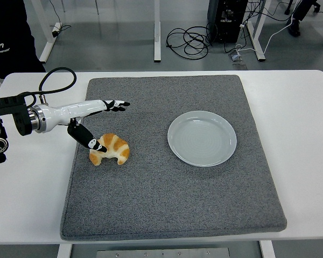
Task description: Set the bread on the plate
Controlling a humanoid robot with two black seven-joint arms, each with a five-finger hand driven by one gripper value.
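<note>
A golden croissant (112, 149) lies on the left part of the grey mat (167, 204). A pale grey plate (202, 138) sits empty on the mat to its right. My left hand (105, 123) reaches in from the left, open, with the fingers (116, 105) stretched out above the croissant and the thumb (92, 141) down at the croissant's left end. It holds nothing. The right arm is out of view.
The mat lies on a white table (299, 123). A person in dark clothing (8, 32) stands at the top left. Cables and table legs show on the floor beyond the table.
</note>
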